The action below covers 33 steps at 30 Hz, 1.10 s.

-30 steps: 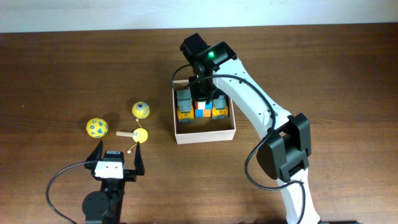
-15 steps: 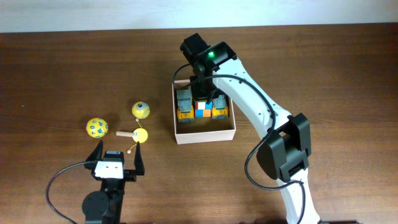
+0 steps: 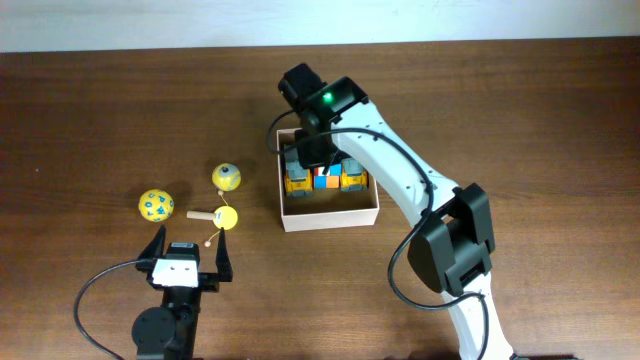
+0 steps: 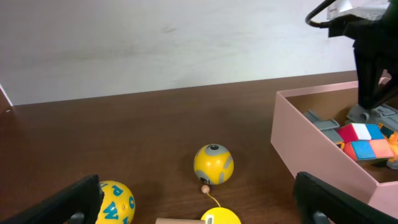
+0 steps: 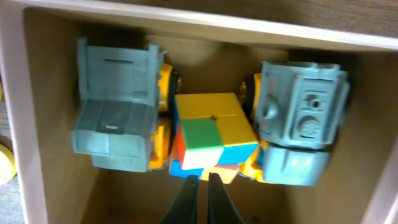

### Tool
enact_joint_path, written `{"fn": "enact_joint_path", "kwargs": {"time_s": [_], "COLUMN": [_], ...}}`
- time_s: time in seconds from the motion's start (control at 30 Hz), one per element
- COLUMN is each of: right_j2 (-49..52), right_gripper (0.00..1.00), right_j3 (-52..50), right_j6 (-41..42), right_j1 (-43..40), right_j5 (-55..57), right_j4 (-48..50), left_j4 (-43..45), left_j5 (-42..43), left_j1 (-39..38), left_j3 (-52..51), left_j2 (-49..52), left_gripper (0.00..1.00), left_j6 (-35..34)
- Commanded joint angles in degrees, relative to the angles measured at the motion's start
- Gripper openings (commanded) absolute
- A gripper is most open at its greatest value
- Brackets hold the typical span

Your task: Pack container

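Hovering clenched and empty just above the puzzle cube (image 5: 208, 134), the right claw (image 5: 199, 182) seems finished with this placement; the next move likely calls for fetching the yellow balls (image 3: 155, 205) just ahead of the spread, idle left claw (image 3: 190, 243). The container (image 5: 37, 155) sits directly beneath the right claw: a shallow square cardboard box, white outside, tan inside, its cube wedged between two toy trucks (image 5: 115, 106)

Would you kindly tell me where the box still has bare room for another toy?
Free: the container floor strip between the toy row and the wall nearest the arms' bases. Crowded: the far side, where dump truck, cube and mixer truck sit abreast under the shut right gripper.
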Motion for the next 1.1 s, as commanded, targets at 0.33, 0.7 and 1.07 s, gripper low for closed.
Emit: {"fn": "enact_joint_path", "kwargs": {"time_s": [0.33, 0.7, 1.07], "right_j2": [2.6, 3.9, 6.3], "right_gripper": [0.04, 0.04, 0.04], "right_j3": [-0.8, -1.1, -1.1], "right_j6": [0.5, 0.4, 0.0], "right_j1": [0.5, 0.5, 0.4], "right_j5": [-0.2, -0.2, -2.0], "right_j4": [0.5, 1.0, 2.6], "left_j4": [-0.1, -0.1, -0.1], "left_j5": [-0.2, -0.2, -0.2], "left_j1": [-0.2, -0.2, -0.2], "left_j3": [-0.3, -0.3, -0.3], "left_j2": [-0.5, -0.5, -0.5], "left_gripper": [0.99, 0.99, 0.99], "left_j6": [0.3, 0.3, 0.3]}}
